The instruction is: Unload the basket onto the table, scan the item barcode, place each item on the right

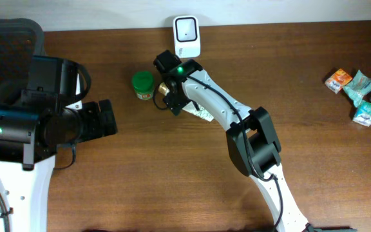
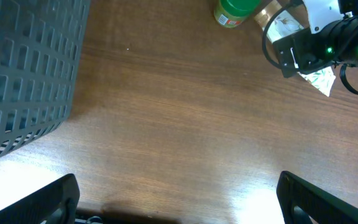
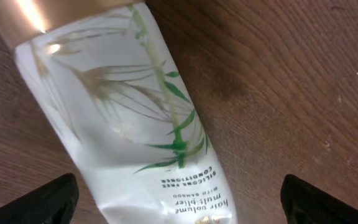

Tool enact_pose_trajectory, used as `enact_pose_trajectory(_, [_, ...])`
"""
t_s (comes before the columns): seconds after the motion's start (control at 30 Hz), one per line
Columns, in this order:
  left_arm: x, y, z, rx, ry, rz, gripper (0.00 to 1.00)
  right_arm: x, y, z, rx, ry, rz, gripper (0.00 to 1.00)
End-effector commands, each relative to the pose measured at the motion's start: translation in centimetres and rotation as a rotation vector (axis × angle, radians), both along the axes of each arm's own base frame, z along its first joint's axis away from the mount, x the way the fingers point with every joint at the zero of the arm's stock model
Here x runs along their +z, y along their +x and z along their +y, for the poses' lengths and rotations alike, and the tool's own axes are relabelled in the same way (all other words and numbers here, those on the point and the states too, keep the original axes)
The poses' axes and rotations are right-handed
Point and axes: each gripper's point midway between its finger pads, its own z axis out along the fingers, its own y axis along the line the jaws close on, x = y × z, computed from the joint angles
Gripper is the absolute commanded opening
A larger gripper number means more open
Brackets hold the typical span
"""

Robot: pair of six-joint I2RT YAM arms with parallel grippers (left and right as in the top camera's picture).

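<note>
Your right pincer (image 3: 185, 208) hangs wide open over the white plastic tube with gold cap (image 3: 123, 118), lying flat on the brown wooden surface (image 1: 140, 161) near the white boxy scanner (image 1: 187, 36), probably lining up a grab; left pincer (image 2: 179, 199) wide, empty.

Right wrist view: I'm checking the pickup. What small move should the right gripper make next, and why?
Probably lower and close on the hair-product tube: the right gripper hangs open directly over it, and it lies flat on the table, not yet held.
</note>
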Motion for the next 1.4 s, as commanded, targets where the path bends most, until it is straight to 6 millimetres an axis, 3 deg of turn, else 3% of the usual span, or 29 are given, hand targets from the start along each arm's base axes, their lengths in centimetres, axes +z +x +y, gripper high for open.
enact_pose_trajectory(0.0, [0.4,-0.2,0.1,0.011,-0.003,-0.017,0.99,-2.5,-0.5,-0.4,0.008,-0.013,0.057,1.0])
enact_pose_trajectory(0.17, [0.4,-0.2,0.1,0.011,-0.003,-0.017,0.99,-3.2,-0.6,-0.5,0.008,-0.022,0.065,0.92])
enact_pose_trajectory(0.3, [0.4,-0.2,0.1,0.011,-0.003,-0.017,0.99,-3.2,-0.5,-0.5,0.003,-0.021,0.061,0.66])
enact_pose_trajectory(0.43, [0.4,-0.2,0.1,0.011,-0.004,-0.017,0.99,-3.1,-0.2,-1.0,-0.074,-0.025,0.039,0.53])
enact_pose_trajectory(0.47, [0.4,-0.2,0.1,0.011,-0.003,-0.017,0.99,-3.0,-0.3,-1.0,-0.09,-0.022,0.04,0.45])
enact_pose_trajectory(0.63, [0.4,-0.2,0.1,0.011,-0.003,-0.017,0.99,-2.5,-0.5,-1.3,-0.137,-0.012,0.056,0.39])
enact_pose_trajectory(0.87, [0.4,-0.2,0.1,0.011,-0.004,-0.017,0.99,0.0,-1.3,-0.2,-0.158,0.189,0.207,0.35])
enact_pose_trajectory(1.0, [0.4,-0.2,0.1,0.011,-0.004,-0.017,0.99,1.6,-1.7,-1.5,-0.223,0.366,0.353,0.33])
enact_pose_trajectory(1.1, [0.4,-0.2,0.1,0.011,-0.003,-0.017,0.99,1.7,-1.2,-4.3,-0.319,0.495,0.449,0.33])
enact_pose_trajectory(1.23, [0.4,-0.2,0.1,0.011,-0.003,-0.017,0.99,-0.2,-0.9,-9.4,-0.453,0.533,0.515,0.38])
enact_pose_trajectory(1.37, [0.4,-0.2,0.1,0.011,-0.003,-0.017,0.99,-0.4,-1.0,-10.8,-0.439,0.525,0.518,0.54])
